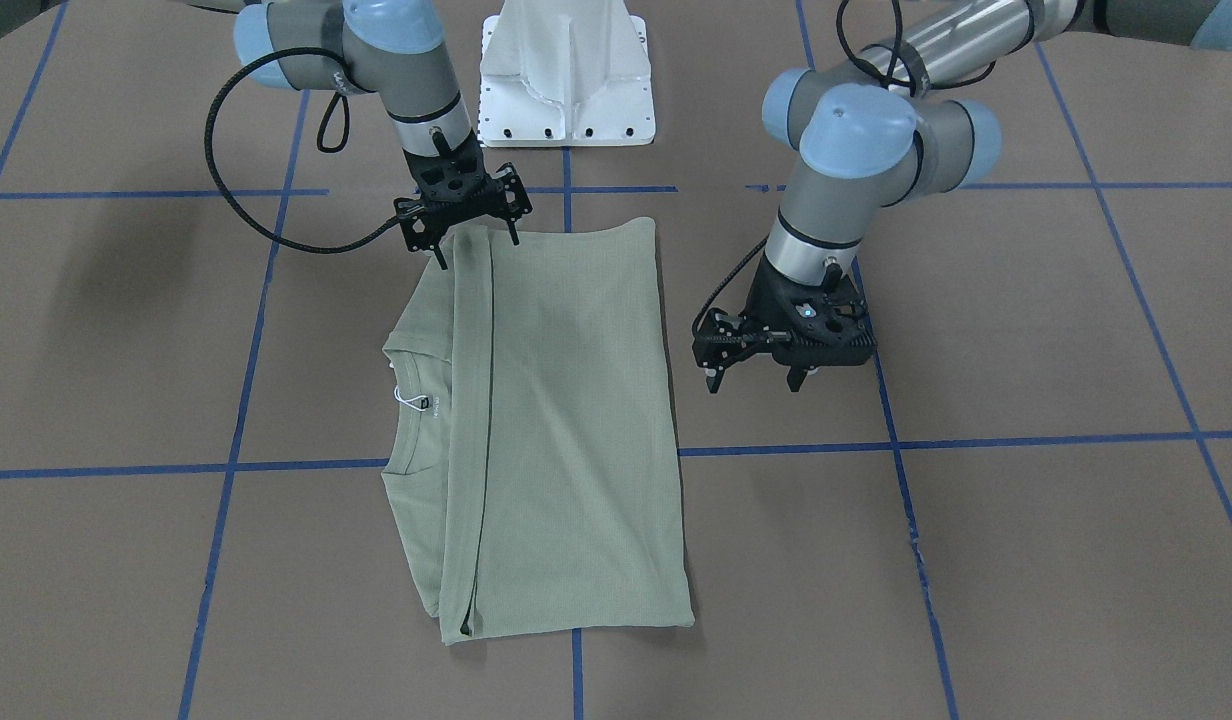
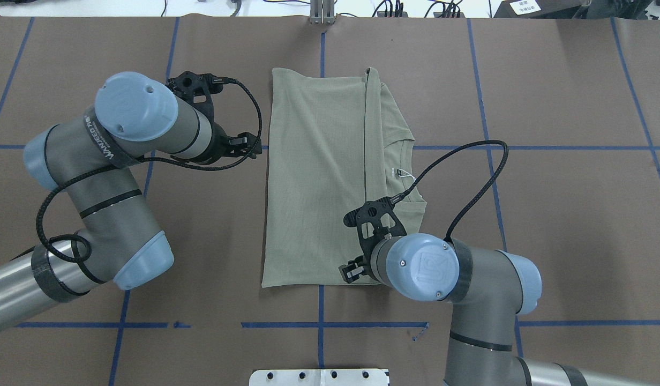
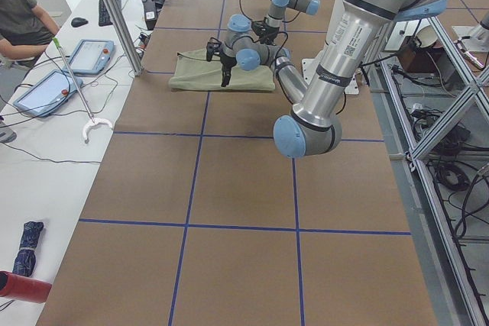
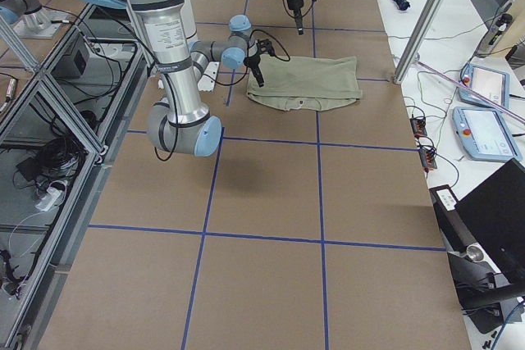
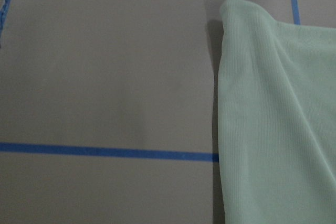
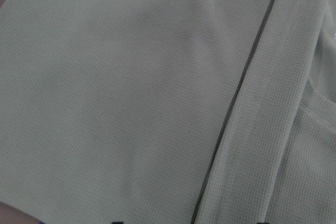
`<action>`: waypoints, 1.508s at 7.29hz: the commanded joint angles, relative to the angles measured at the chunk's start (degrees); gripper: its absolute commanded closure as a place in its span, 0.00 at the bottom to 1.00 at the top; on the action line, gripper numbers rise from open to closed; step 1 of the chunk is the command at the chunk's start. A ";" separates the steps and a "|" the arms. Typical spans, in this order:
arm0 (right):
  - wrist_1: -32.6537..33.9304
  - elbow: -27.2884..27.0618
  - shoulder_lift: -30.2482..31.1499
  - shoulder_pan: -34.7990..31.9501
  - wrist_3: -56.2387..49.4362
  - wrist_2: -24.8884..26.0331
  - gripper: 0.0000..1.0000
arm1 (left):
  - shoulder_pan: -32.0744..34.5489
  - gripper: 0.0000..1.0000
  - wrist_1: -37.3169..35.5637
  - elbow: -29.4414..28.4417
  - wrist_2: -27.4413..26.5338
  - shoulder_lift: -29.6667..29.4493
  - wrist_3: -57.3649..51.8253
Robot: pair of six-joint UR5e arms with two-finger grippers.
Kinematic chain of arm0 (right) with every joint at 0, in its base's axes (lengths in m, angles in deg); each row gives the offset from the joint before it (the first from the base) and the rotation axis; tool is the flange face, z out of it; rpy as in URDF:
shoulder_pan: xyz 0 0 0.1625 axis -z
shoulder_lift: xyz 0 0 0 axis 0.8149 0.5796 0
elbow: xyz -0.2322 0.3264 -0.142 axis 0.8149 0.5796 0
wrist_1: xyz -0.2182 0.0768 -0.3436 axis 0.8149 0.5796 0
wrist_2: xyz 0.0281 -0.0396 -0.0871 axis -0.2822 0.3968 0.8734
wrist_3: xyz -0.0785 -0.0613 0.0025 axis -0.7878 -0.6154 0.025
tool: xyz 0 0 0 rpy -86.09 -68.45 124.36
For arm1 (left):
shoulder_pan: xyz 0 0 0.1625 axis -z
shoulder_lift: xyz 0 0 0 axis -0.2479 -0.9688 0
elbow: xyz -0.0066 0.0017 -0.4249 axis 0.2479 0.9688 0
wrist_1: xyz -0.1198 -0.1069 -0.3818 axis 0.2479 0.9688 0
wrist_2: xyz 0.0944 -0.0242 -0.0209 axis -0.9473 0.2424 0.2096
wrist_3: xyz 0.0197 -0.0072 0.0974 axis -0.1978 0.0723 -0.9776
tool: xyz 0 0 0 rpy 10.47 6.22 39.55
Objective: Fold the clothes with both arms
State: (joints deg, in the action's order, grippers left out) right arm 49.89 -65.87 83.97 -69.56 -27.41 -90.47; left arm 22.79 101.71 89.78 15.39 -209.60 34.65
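Note:
The pale sage-green shirt (image 1: 576, 430) lies flat on the brown table, folded into a long rectangle with a lengthwise fold line. Its ribbed neck and white hang tag (image 1: 411, 400) stick out on one side. My right gripper (image 1: 478, 245) is open, with its fingertips straddling the fold line at the shirt's end nearest the robot base. The right wrist view is filled with the shirt's knit (image 6: 131, 103). My left gripper (image 1: 754, 380) is open and empty, held well above bare table just beside the shirt's long edge. The left wrist view shows that edge (image 5: 273, 129).
The white pedestal (image 1: 566, 80) stands behind the shirt at the robot's base. Blue tape lines (image 1: 976, 440) grid the brown table cover. An operator (image 3: 23, 20) and tablets (image 3: 88, 55) are beyond the far table edge, next to a metal post (image 3: 114, 13).

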 commanded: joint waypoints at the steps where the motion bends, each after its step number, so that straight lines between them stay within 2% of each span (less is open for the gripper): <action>1: 1.20 -0.04 0.06 2.15 -7.13 3.76 0.41 | -0.75 0.00 -0.50 0.17 0.06 0.38 0.61; 2: 1.56 -0.13 -0.03 2.15 -11.53 4.63 0.41 | -0.84 0.00 -0.42 0.17 0.06 0.38 1.31; 5: 1.56 -0.39 0.15 2.06 -14.83 5.43 0.41 | -1.72 0.00 -0.24 -0.18 0.06 0.38 2.72; 7: 1.56 -0.74 0.67 2.06 -14.83 5.35 0.46 | -2.07 0.00 -0.24 0.08 0.06 0.38 4.04; 8: 1.56 -0.83 0.93 2.15 -14.83 5.43 0.55 | -2.60 0.00 -0.24 0.17 0.06 0.38 4.82; 11: 1.56 -1.53 1.20 3.37 -14.83 5.87 0.55 | -2.95 0.00 -0.06 -0.09 0.06 0.29 5.10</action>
State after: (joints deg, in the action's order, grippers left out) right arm 51.45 -67.11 85.12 -66.76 -42.23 -84.86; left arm 19.97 101.60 89.75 15.44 -209.30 39.66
